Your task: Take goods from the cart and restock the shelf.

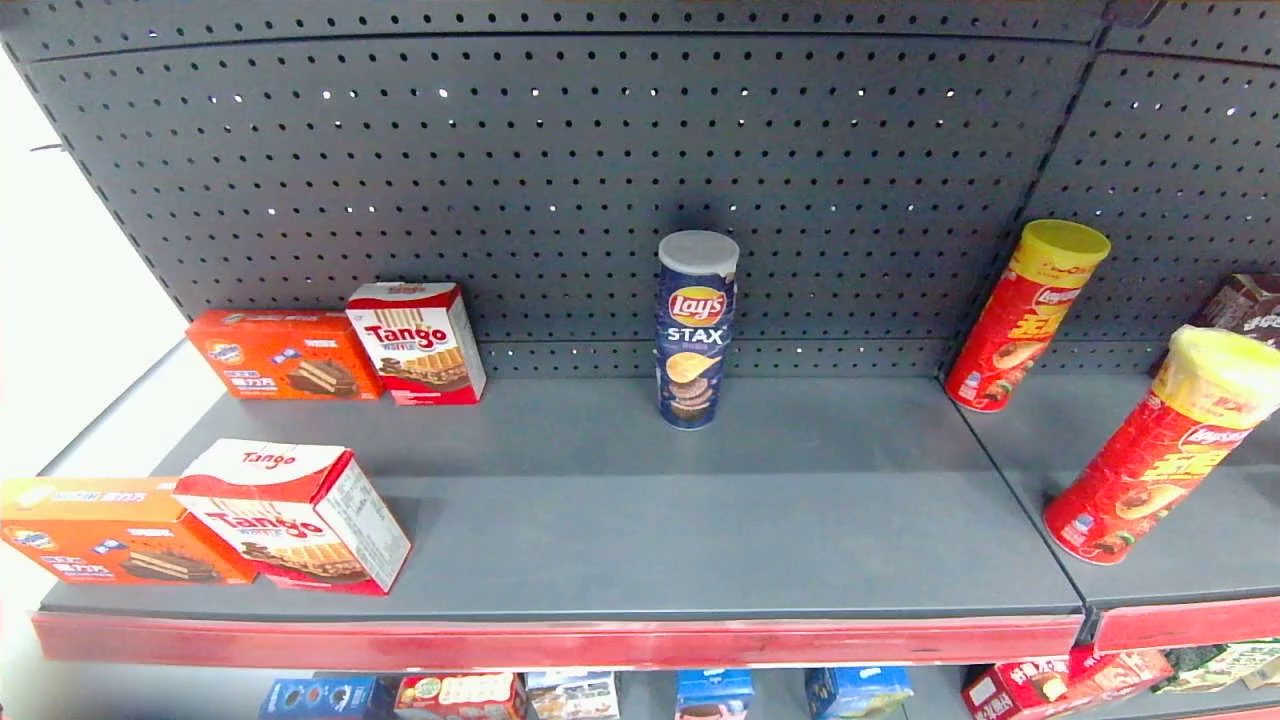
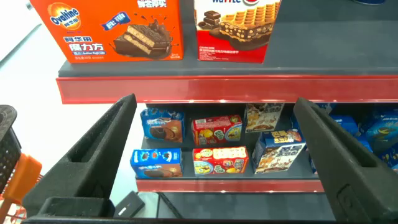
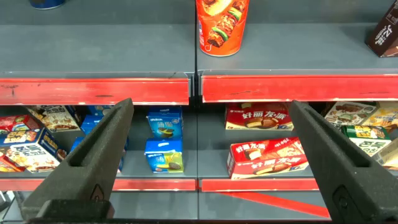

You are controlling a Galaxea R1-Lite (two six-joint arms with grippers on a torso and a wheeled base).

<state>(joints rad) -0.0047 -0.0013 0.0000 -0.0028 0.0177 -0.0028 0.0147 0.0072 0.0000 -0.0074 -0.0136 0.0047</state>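
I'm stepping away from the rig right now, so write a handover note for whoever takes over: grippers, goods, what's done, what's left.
Left gripper: open, empty, facing the shelf front. Right gripper: open, empty.
Grey metal shelf: dark blue chip can with grey lid upright at the back middle; two red chip cans with yellow lids on the right section; orange cardboard boxes and red-and-white cardboard boxes at the left.
Done: those goods are shelved.
Left: wide bare shelf space; nothing held, so probably fetch the next item from the cart.
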